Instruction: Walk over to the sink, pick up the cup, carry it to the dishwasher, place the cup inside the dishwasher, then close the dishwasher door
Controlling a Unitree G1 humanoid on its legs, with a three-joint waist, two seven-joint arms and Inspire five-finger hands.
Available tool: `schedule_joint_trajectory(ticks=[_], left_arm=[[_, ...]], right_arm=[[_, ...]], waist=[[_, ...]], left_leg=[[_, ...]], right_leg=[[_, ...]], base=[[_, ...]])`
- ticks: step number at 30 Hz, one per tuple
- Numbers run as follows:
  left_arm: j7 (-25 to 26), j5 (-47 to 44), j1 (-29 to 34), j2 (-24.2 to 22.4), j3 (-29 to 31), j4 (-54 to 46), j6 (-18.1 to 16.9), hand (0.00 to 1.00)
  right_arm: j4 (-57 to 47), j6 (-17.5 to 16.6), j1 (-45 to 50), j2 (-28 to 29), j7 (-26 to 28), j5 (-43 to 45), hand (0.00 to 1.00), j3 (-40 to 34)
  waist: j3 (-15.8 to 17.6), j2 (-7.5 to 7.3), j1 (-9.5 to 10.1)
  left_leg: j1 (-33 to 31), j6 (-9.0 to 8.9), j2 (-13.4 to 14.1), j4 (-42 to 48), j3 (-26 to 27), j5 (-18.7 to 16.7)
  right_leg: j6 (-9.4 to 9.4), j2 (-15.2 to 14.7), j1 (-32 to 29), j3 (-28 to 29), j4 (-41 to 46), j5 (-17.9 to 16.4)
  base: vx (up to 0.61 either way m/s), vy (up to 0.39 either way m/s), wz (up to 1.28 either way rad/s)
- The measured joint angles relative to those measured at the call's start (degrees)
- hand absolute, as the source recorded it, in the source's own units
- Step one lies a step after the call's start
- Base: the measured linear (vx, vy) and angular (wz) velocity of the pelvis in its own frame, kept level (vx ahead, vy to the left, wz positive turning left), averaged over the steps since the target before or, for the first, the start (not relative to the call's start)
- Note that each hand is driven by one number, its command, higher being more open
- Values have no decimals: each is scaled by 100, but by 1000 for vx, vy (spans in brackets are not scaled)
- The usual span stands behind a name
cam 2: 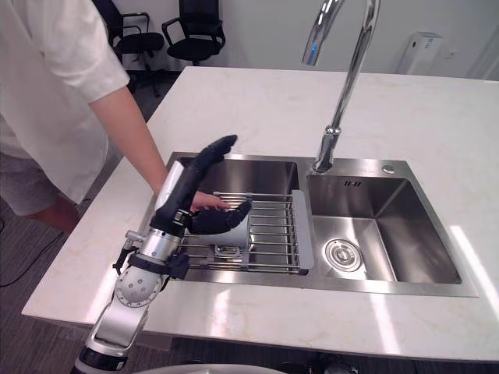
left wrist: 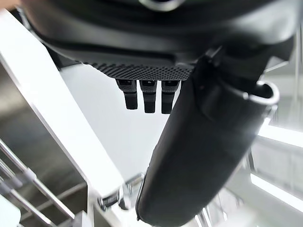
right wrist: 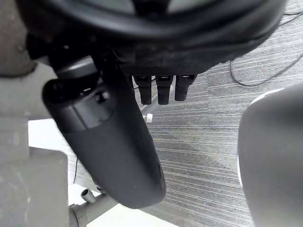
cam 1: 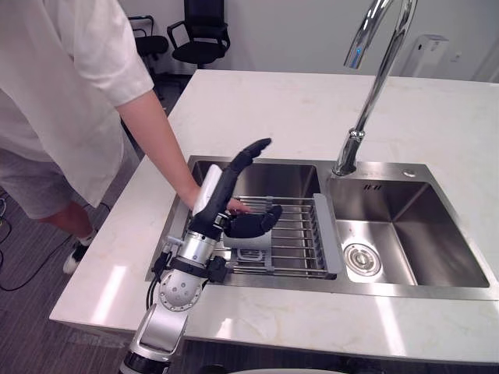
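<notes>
I'm at the pick-up step. My left hand hovers over the left basin of the sink, above the wire dish rack that spans it. The white cup lies on that rack at about 7 o'clock from the base of the faucet, right under my hand. The fingers point straight out toward 1 o'clock, well off the cup. Only the thumb reaches across its top, so I hold nothing yet. A person at 9 o'clock reaches in, their hand just beside the cup at its 11 o'clock; I cannot tell if it touches. My right hand hangs over the carpet with fingers relaxed and empty. Next, I judge, I need to lower the palm onto the cup and curl the fingers round its wall opposite the thumb. The person's hand should be clear first, and the cup may roll on the wires.
</notes>
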Motion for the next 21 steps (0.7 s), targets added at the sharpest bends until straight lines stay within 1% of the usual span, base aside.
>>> schedule_joint_trajectory(ticks=[2,4,8,14,18,21], left_arm=[[-21,142,-210,136,-30,530,-8,90],[-34,195,-246,217,-30,878,35,90],[-59,316,-246,399,-28,1360,97,90],[-58,500,-183,530,-20,1599,110,90],[-50,640,-92,561,-8,1663,128,90],[1,695,-87,546,186,1765,132,90]], right_arm=[[157,-2,-81,-42,29,-11,90,-24],[216,-1,-112,-94,44,-12,90,-28],[343,-1,-146,-179,56,-15,90,-27],[394,0,-154,-200,78,-45,90,-16],[404,0,-153,-195,79,-65,90,11],[429,0,-162,-183,73,-84,90,13]], waist=[[-27,-2,-53],[-34,0,-99],[-40,-17,-100],[-34,-35,-96],[-25,-76,-97],[-24,-86,-100]], left_leg=[[71,6,-5,-220,0,128],[70,15,-20,-290,0,179],[62,79,-100,-410,7,262],[62,138,-219,-508,-1,301],[66,175,-275,-588,-80,326],[66,180,-297,-621,-144,325]], right_leg=[[-14,41,8,45,-145,133],[-11,53,8,91,-267,242],[31,27,26,175,-559,471],[108,-58,48,231,-825,615],[138,-87,109,212,-979,692],[138,-96,157,199,-1045,707]], base=[[-45,-12,-13],[-58,16,-13],[-56,37,-10],[-35,47,-3],[31,13,3],[37,9,2]])
